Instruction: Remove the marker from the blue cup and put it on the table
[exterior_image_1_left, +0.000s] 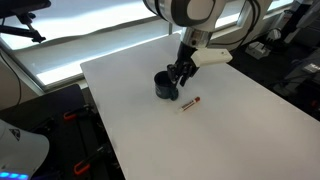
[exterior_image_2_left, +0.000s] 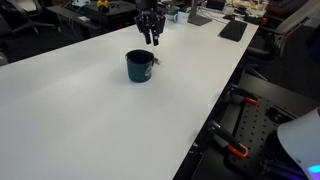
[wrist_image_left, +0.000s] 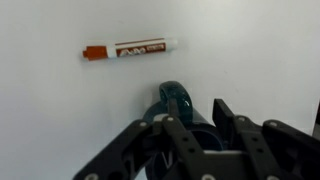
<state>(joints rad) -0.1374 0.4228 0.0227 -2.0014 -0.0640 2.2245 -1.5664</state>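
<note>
The marker (exterior_image_1_left: 192, 102) lies flat on the white table (exterior_image_1_left: 230, 140), a short way from the blue cup (exterior_image_1_left: 166, 85). In the wrist view the marker (wrist_image_left: 130, 50) is reddish with a white labelled barrel, and it lies apart from the cup (wrist_image_left: 172, 97), whose handle points toward it. My gripper (exterior_image_1_left: 180, 72) hangs just above the cup's rim, seen in both exterior views (exterior_image_2_left: 150, 38). In the wrist view its fingers (wrist_image_left: 222, 110) stand apart with nothing between them, and they hide most of the cup.
The table's edges (exterior_image_2_left: 215, 110) drop off to the robot base and cables. Desks with laptops and clutter stand behind the far end (exterior_image_2_left: 215, 15). Bright light panels lie beyond the table (exterior_image_1_left: 60, 50).
</note>
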